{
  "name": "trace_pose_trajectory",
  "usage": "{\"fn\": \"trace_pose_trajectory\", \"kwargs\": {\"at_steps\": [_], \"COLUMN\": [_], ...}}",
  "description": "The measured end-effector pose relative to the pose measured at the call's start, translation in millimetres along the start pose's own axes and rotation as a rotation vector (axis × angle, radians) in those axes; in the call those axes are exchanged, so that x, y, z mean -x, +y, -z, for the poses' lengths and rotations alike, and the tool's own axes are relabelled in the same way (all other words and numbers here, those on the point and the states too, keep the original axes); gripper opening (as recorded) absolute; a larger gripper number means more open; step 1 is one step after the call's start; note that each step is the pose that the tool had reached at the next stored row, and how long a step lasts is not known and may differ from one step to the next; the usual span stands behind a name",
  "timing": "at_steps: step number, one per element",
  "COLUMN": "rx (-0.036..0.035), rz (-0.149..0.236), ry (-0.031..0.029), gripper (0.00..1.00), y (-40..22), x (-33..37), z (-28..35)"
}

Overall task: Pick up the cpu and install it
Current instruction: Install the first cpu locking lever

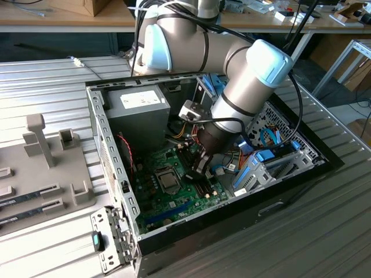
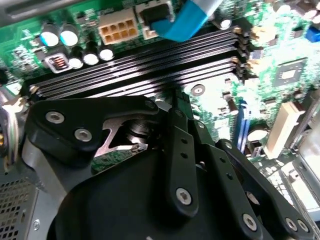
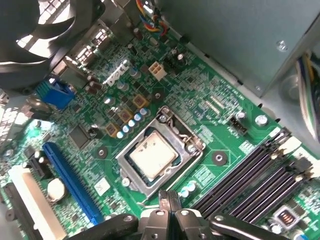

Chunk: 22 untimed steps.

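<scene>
- the cpu (image 3: 152,156) is a small flat square with a pale silvery top plate, lightly smudged, and a thin darker edge showing round it in the first wrist view.
- it lies flat inside the metal socket frame (image 3: 192,145) on the green motherboard (image 3: 210,107), level with the frame; nothing grips it.
- in the exterior view the cpu (image 1: 168,180) reads as a small grey square near the middle of the motherboard (image 1: 153,205), inside the open computer case (image 1: 110,145).
- the gripper (image 1: 201,168) hangs over the board at about 2 o'clock from the cpu in the exterior view, just beside it and not touching it.
- in the first wrist view the gripper (image 3: 170,202) shows its two black fingertips pressed together, with nothing between them; its tips sit between the socket and the memory slots (image 3: 250,175).
- in the second wrist view the gripper (image 2: 180,102) points at the long black memory slots (image 2: 150,65), which run just past its tip.
- a grey power supply (image 1: 139,113) sits at about 11 o'clock from the cpu in the exterior view.
</scene>
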State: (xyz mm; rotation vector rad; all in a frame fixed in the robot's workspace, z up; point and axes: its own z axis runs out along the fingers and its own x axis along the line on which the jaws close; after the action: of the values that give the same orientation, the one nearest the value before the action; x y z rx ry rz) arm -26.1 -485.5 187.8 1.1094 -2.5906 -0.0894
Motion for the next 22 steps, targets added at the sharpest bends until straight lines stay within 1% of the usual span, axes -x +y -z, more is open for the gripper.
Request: {"fn": "trace_pose_trajectory", "kwargs": {"at_steps": [1, 2, 3, 5, 8, 10, 11, 13, 19, 22], "rx": [0.0053, 0.0143, 0.0183, 0.0217, 0.0227, 0.023, 0.0224, 0.0226, 0.0225, 0.0226], "rz": [0.002, 0.007, 0.01, 0.011, 0.012, 0.012, 0.012, 0.012, 0.012, 0.012], "ry": [-0.0056, -0.0157, -0.0201, -0.0238, -0.0251, -0.0259, -0.0247, -0.0249, -0.0246, -0.0247], "gripper": [0.11, 0.11, 0.11, 0.11, 0.11, 0.11, 0.11, 0.11, 0.11, 0.11], "y": [-0.3, -1.5, -2.0, -2.7, -2.9, -2.3, -1.7, -1.3, -0.9, -0.2], "x": [-0.3, -1.4, -1.9, -2.6, -3.3, -4.2, -5.2, -5.8, -6.4, -7.5], "z": [-0.2, -0.3, -0.4, -0.5, 0.6, 3.9, 7.2, 9.3, 11.3, 15.1]}}
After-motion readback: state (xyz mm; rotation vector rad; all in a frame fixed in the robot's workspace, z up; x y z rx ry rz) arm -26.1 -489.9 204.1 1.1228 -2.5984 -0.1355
